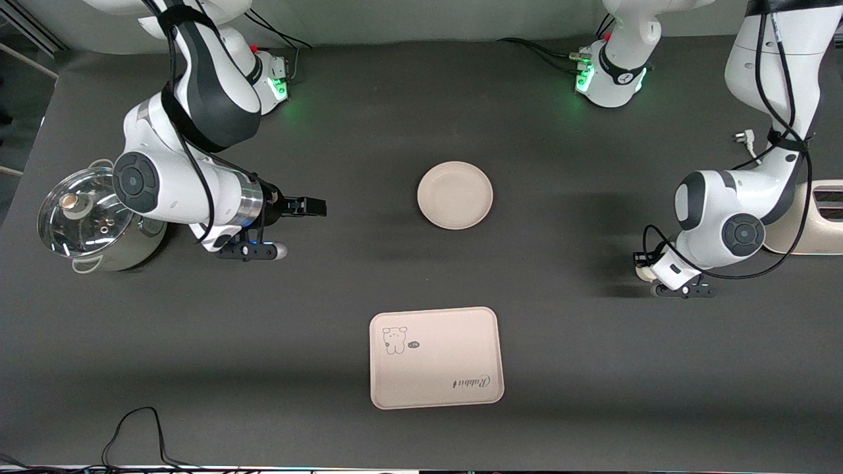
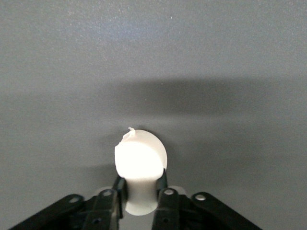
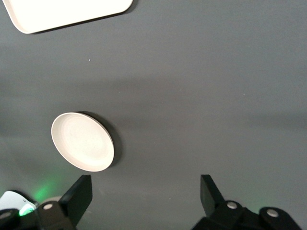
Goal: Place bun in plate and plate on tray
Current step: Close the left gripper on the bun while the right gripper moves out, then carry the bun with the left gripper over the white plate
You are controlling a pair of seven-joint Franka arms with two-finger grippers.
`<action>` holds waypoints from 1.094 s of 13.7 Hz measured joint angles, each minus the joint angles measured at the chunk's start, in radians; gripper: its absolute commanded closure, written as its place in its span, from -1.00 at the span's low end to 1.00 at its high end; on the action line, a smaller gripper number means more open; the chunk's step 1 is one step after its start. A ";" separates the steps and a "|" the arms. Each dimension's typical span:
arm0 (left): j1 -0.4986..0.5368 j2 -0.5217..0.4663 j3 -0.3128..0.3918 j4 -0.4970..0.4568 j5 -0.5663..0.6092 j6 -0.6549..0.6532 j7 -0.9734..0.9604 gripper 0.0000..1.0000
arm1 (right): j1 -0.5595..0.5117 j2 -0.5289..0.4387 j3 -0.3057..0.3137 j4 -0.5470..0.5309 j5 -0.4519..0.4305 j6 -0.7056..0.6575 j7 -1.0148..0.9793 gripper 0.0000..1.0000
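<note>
The off-white bun point(image 2: 140, 155) sits between the fingers of my left gripper point(image 2: 141, 184), which is shut on it, low over the table at the left arm's end point(image 1: 649, 271). In the middle of the table lies the round cream plate point(image 1: 455, 195), with nothing in it; it also shows in the right wrist view point(image 3: 82, 141). The rectangular tray point(image 1: 436, 357) with the cartoon drawing lies nearer to the front camera than the plate. My right gripper point(image 1: 317, 206) hangs open and holds nothing, beside the plate toward the right arm's end point(image 3: 146, 191).
A cream pot with a glass lid point(image 1: 85, 217) stands at the right arm's end of the table. A cream appliance point(image 1: 816, 220) lies at the left arm's end, with a loose plug point(image 1: 744, 137) near it. Cables point(image 1: 141, 428) trail along the front edge.
</note>
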 measured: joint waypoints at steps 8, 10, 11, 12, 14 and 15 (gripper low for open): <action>0.002 -0.215 -0.008 0.252 0.000 -0.573 0.006 0.90 | 0.004 -0.052 -0.002 -0.171 0.065 0.134 -0.115 -1.00; 0.001 -0.291 -0.017 0.376 0.000 -0.778 0.007 0.89 | 0.006 -0.055 -0.001 -0.195 0.066 0.154 -0.129 -1.00; 0.001 -0.316 -0.022 0.433 0.000 -0.863 0.007 0.88 | 0.008 -0.054 0.000 -0.203 0.066 0.158 -0.156 -1.00; 0.001 -0.334 -0.026 0.484 0.000 -0.932 0.007 0.88 | 0.008 -0.054 0.000 -0.212 0.066 0.158 -0.196 -1.00; 0.000 -0.356 -0.032 0.548 0.000 -1.011 0.007 0.88 | 0.007 -0.054 -0.001 -0.227 0.069 0.161 -0.246 -1.00; 0.000 -0.361 -0.040 0.561 0.000 -1.026 0.007 0.88 | 0.007 -0.054 -0.002 -0.229 0.081 0.162 -0.254 -1.00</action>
